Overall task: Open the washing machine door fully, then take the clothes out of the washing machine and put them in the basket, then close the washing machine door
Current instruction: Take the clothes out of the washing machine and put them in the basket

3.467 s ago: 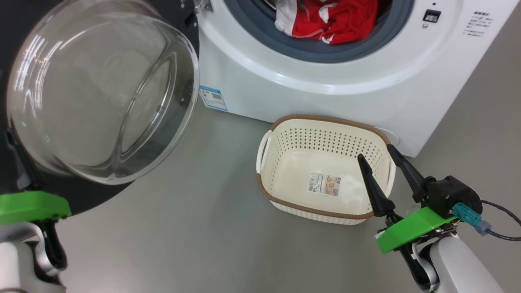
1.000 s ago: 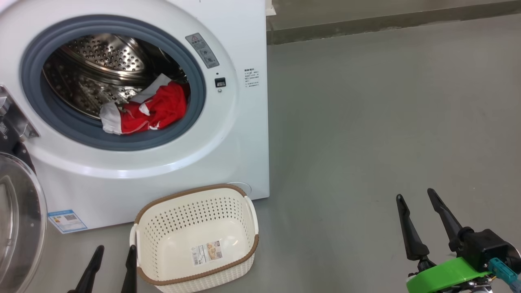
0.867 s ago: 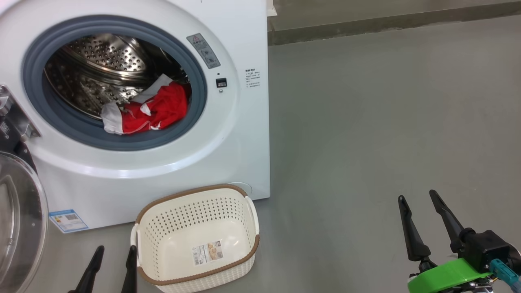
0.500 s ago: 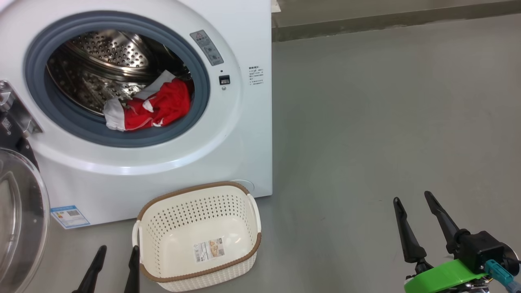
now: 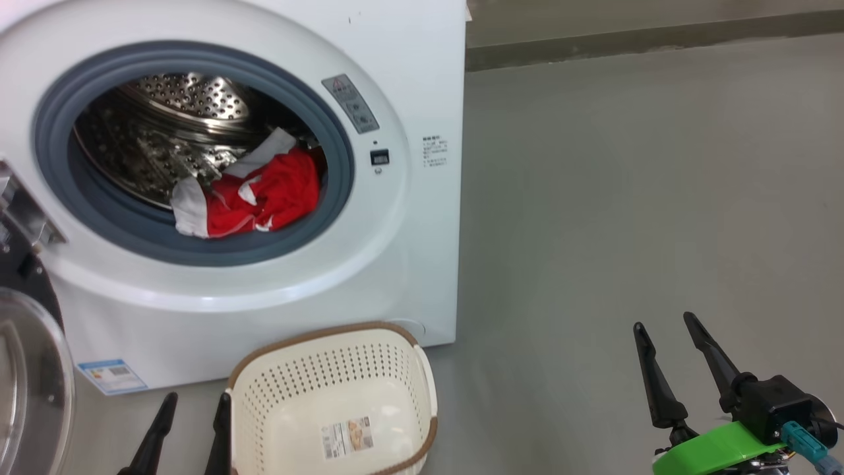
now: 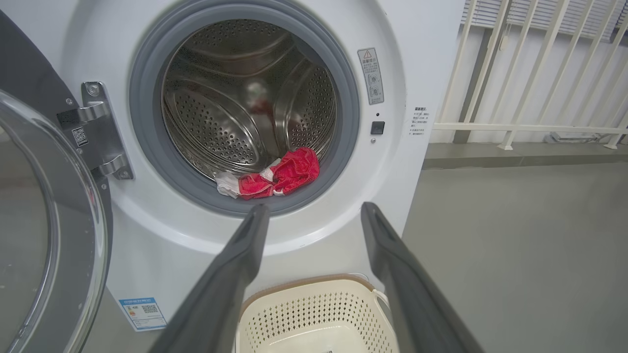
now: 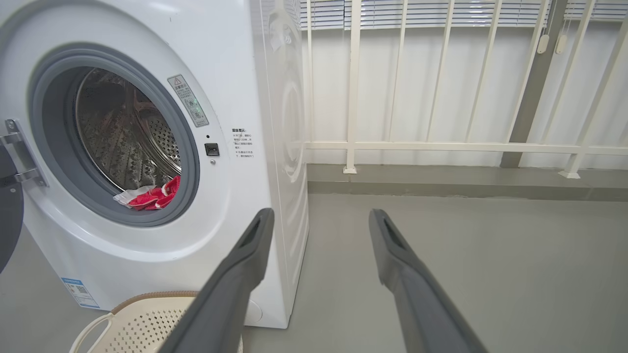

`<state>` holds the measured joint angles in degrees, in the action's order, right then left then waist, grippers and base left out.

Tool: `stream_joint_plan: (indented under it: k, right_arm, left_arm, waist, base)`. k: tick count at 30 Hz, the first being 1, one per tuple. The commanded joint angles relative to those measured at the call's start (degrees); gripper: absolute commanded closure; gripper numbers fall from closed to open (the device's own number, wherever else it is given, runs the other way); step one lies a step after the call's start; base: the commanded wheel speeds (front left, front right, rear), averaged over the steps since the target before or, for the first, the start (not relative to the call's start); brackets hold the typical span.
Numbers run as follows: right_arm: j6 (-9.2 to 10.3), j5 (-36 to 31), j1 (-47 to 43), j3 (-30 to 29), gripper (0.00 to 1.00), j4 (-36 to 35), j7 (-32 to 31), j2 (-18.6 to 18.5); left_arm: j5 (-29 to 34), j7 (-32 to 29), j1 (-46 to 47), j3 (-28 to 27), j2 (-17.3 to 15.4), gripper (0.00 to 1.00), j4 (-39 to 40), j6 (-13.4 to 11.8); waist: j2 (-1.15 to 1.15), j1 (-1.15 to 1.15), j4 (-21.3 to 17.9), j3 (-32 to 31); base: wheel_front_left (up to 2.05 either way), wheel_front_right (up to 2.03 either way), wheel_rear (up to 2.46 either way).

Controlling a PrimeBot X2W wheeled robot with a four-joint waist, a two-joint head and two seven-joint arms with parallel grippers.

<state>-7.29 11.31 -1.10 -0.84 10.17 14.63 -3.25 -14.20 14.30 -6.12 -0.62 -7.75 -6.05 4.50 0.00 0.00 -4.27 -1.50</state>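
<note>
- Red and white clothes point(image 5: 254, 194) lie in a low heap at the front of the steel drum point(image 5: 178, 112), against the lower right of the grey gasket point(image 5: 198, 247) of the washing machine point(image 5: 409, 277).
- The washing machine door point(image 5: 30, 382) hangs swung out to the left, so the unloading looks ready to begin.
- The basket point(image 5: 310, 335) stands empty on the floor point(image 5: 626, 198), just in front of the machine and below its mouth.
- The left end effector point(image 5: 196, 402) has its fingers spread wide and holds nothing. It sits just left of the basket, and in its wrist view the heap lies ahead and above, between the two fingertips.
- The right end effector point(image 5: 663, 323) is likewise wide open and empty, well off to the right over bare floor.
- The heap's long axis runs side to side across the drum mouth, white end left and red end right. The left arm is nearer and, I judge, better lined up for a reach forward and up.
</note>
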Motion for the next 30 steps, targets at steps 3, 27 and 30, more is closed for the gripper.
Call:
stream_joint_plan:
  k: [3,27,30]
  right_arm:
    - [-0.20,0.0,1.7,1.5,0.00,-1.2,0.4,-0.6]
    - [-0.20,0.0,2.0,1.7,0.00,-1.3,0.4,-1.0]
    - [-0.20,0.0,2.0,1.8,0.00,-1.2,0.4,-0.9]
  left_arm:
    - [-0.4,0.7,2.0,-1.9,-0.4,0.00,2.8,0.2]
    - [0.1,0.7,2.1,-1.2,-0.3,0.00,2.7,-1.0]
    - [-0.4,0.7,2.3,-1.4,-0.3,0.00,2.7,-1.0]
  waist:
    - [0.00,0.00,0.4,0.2]
    - [0.00,0.00,1.3,1.1]
    - [0.00,0.00,1.6,1.1]
  base:
    - [1.95,-1.95,0.00]
    - [0.47,-0.47,0.00]
    - [0.00,0.00,0.00]
